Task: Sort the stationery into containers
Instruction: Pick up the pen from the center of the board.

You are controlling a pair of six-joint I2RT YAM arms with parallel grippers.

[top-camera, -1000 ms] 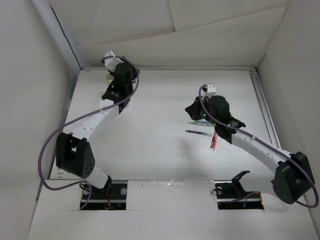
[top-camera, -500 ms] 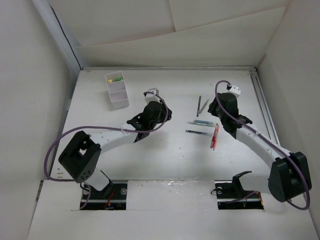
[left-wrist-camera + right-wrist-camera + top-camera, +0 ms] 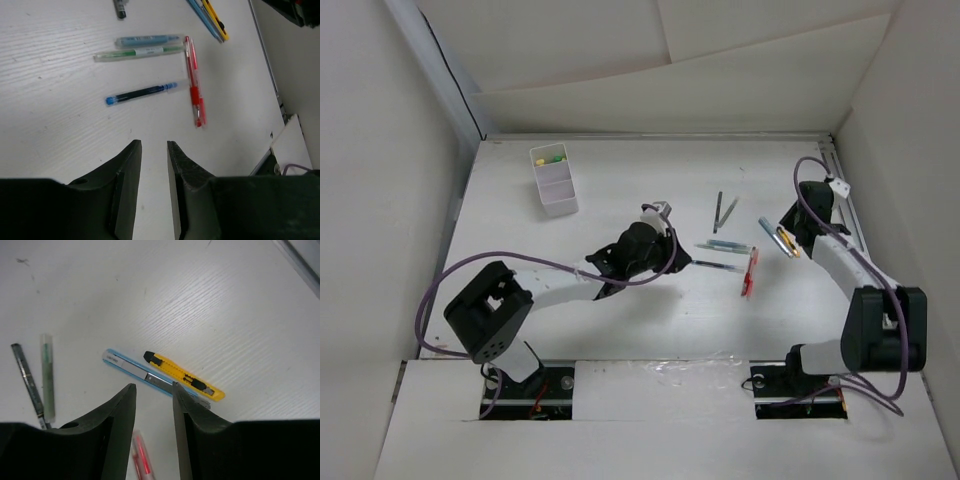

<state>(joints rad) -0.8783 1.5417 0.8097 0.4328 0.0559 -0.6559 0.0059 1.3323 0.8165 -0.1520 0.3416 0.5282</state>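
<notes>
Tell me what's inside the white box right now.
Yellow and green pieces sit in the far compartment of the white box. The other two look bare; their walls may hide small things.

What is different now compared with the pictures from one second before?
The left gripper left the box at the far left corner and swung right, toward the pens in the middle; it is empty. The right gripper drew away from the pens to the right edge, uncovering two cutters, and holds nothing. The box and the pens lie as before.
</notes>
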